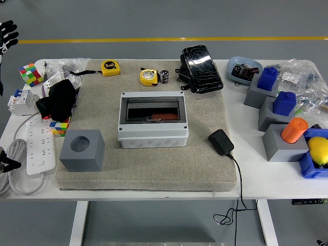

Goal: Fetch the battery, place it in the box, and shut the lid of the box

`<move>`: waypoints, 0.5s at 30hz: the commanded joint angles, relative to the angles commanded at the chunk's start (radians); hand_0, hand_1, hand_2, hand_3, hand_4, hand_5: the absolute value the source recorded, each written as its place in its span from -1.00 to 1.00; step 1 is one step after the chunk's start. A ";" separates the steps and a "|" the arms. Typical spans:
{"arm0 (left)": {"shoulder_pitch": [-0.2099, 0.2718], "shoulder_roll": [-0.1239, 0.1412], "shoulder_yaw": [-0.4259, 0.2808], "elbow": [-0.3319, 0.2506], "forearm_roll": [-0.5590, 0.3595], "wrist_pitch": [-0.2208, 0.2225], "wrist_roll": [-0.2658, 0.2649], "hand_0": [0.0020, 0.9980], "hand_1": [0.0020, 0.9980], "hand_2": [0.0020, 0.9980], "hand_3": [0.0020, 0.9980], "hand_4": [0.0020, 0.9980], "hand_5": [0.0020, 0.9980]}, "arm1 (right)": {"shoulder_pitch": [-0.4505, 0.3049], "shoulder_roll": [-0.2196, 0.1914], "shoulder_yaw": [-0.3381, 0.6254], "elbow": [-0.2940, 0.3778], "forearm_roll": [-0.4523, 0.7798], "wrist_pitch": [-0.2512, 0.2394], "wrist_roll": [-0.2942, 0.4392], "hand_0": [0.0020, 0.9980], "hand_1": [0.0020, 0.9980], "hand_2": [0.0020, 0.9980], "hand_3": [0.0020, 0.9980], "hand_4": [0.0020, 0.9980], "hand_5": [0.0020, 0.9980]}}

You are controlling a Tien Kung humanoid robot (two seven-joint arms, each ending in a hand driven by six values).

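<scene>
Head view is showing me a grey cube [82, 150] sitting nearest on the mat's left front, with the box [152, 119] lying mid-mat behind it, dark lid facing up. Beyond it, the battery [164, 76] is standing just beside a yellow tape measure [148, 77]. My left hand [7, 35] is hanging at the far left edge, fingers spread, gripping nothing.

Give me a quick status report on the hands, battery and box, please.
Left robot hand open at far left edge, holding nothing; right not in view. Battery untouched beside yellow tape measure. Box mid-mat, tinted lid facing up. Nothing blocking the battery.
</scene>
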 joint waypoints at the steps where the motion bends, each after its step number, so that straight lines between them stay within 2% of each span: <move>1: -0.002 -0.001 -0.002 0.000 0.002 0.000 0.001 0.40 0.55 0.54 0.51 1.00 1.00 | 0.002 0.000 0.000 0.000 -0.001 -0.001 0.000 0.29 0.32 0.32 0.08 0.92 -0.15; 9: -0.002 0.004 -0.014 -0.002 0.005 -0.001 0.002 0.44 0.55 0.50 0.49 1.00 1.00 | 0.008 -0.008 -0.001 -0.002 -0.002 -0.004 -0.002 0.29 0.32 0.32 0.08 0.92 -0.15; 15: -0.008 0.001 -0.019 -0.001 0.007 -0.003 0.002 0.40 0.55 0.48 0.49 1.00 1.00 | 0.008 -0.015 -0.013 -0.002 0.003 0.002 -0.002 0.29 0.32 0.32 0.08 0.92 -0.15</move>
